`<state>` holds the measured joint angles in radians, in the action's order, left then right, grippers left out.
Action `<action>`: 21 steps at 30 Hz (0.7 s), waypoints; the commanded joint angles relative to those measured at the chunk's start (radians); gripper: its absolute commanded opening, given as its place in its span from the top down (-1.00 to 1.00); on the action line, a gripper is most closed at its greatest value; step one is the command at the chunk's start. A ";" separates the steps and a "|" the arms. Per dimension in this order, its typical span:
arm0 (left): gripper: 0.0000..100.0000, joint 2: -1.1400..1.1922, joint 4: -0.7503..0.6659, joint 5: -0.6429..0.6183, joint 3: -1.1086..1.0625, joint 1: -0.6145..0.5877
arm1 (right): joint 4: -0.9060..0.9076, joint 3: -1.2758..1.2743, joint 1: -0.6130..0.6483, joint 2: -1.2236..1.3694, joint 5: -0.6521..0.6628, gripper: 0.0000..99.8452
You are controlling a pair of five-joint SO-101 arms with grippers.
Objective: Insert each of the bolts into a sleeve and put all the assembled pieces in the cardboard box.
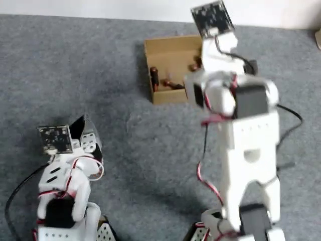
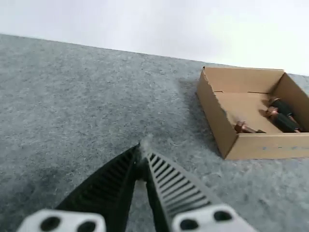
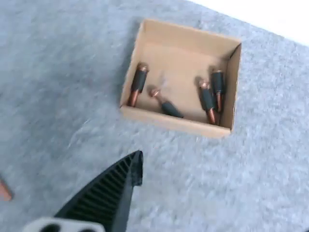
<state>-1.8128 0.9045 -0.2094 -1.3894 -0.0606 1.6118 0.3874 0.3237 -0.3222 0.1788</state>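
The grey felt worktop [image 1: 75, 65] carries little that is loose, which suggests the task is near its end. The right arm [image 1: 248, 145] rises from about five o'clock in the high view and stretches toward twelve, so its wrist hangs over the cardboard box [image 1: 173, 55], a fitting pose for a drop from above. The left arm [image 1: 62, 186] sits folded at about seven o'clock, well apart from the box, probably parked so as not to crowd the other. The box itself lies at twelve o'clock on the worktop, open side up. The right gripper [image 3: 137, 162] shows one jaw with nothing lying against it, so I judge the jaws parted and empty. The left gripper [image 2: 143, 153] has its jaws closed tip to tip on nothing, pointed at bare felt. Four assembled pieces [image 3: 206, 100] rest on the box floor, each a dark sleeve with copper ends: two close together by one wall, two nearer the opposite one. A small copper-coloured scrap [image 3: 3, 191] lies on the felt at the edge of the right wrist view — too cut off to name.
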 commanded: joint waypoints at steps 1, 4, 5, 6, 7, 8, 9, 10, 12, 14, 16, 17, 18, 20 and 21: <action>0.99 0.147 0.029 -0.014 0.134 -0.019 | 0.105 0.027 0.012 -0.150 -0.006 -0.02; 0.99 0.424 0.028 -0.012 0.262 -0.053 | 0.154 -0.002 0.008 -0.251 -0.008 -0.02; 0.99 0.541 0.034 -0.014 0.320 -0.056 | 0.153 -0.048 0.008 -0.295 -0.006 -0.02; 0.99 0.662 0.035 -0.014 0.377 -0.062 | 0.150 -0.104 0.008 -0.341 -0.005 -0.02; 0.99 0.794 0.037 -0.014 0.435 -0.073 | 0.147 -0.171 0.008 -0.383 -0.003 -0.02; 0.99 0.924 0.052 -0.011 0.495 -0.079 | 0.142 -0.243 0.012 -0.426 -0.005 -0.02; 0.99 1.044 0.075 -0.011 0.555 -0.087 | 0.124 -0.323 0.012 -0.466 -0.008 -0.02; 0.99 1.164 0.103 -0.012 0.613 -0.099 | 0.105 -0.400 0.012 -0.507 -0.003 -0.02; 0.99 1.343 0.192 -0.015 0.730 -0.107 | 0.076 -0.541 0.005 -0.579 -0.002 -0.02; 0.99 1.466 0.298 -0.017 0.823 -0.099 | 0.042 -0.659 -0.015 -0.647 0.029 -0.02; 0.99 1.532 0.414 -0.017 0.883 -0.088 | 0.010 -0.745 -0.027 -0.708 0.049 -0.02; 0.99 1.549 0.457 -0.017 0.898 -0.087 | -0.002 -0.776 -0.036 -0.730 0.052 -0.02; 0.99 1.557 0.494 -0.017 0.906 -0.085 | -0.012 -0.803 -0.048 -0.753 0.054 -0.02; 0.99 1.557 0.546 -0.020 0.911 -0.082 | -0.030 -0.843 -0.062 -0.779 0.054 -0.02; 0.99 1.557 0.560 -0.037 0.909 -0.082 | -0.033 -0.857 -0.062 -0.783 0.054 -0.02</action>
<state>-0.2616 1.3986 -0.2110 -0.5363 -0.1573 1.6195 -0.4350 0.2808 -1.0787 0.2171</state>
